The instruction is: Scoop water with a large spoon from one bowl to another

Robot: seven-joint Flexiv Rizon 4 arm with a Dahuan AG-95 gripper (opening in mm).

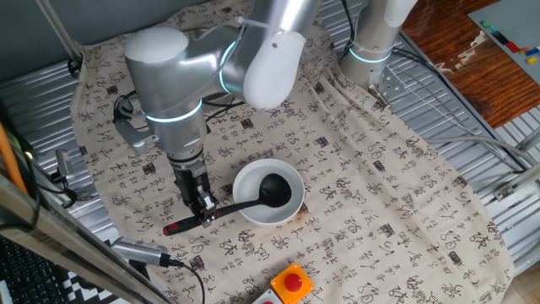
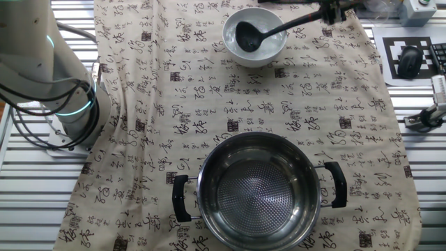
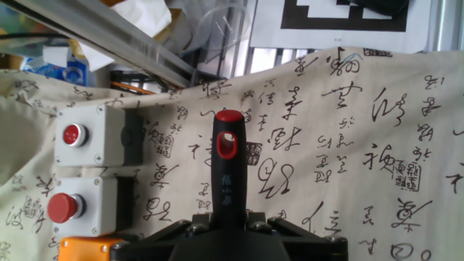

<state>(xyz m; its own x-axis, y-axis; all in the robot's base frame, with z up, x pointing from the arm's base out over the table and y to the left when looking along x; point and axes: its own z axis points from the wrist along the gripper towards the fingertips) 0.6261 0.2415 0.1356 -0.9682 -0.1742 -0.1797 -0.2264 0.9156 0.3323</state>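
I have my fingers [image 1: 205, 213] clamped on the handle of the large spoon [image 1: 245, 199], near the middle of its length, so the long shaft gives me reach while its cup sits down inside the white bowl [image 1: 267, 192]. That grip away from the cup should keep me out of the water, though I judge it makes the cup prone to tilting once loaded. In the hand view the red tip with its hanging hole points straight away from me, and small pale lettering runs along the black handle, too blurred to read. The steel pot [image 2: 260, 190] stands well apart from the white bowl, across the counter, and looks dry. The cloth [image 2: 174, 104] under the white bowl is printed all over with Chinese calligraphy. Beside the white bowl sits a box with red buttons [image 3: 94, 174].
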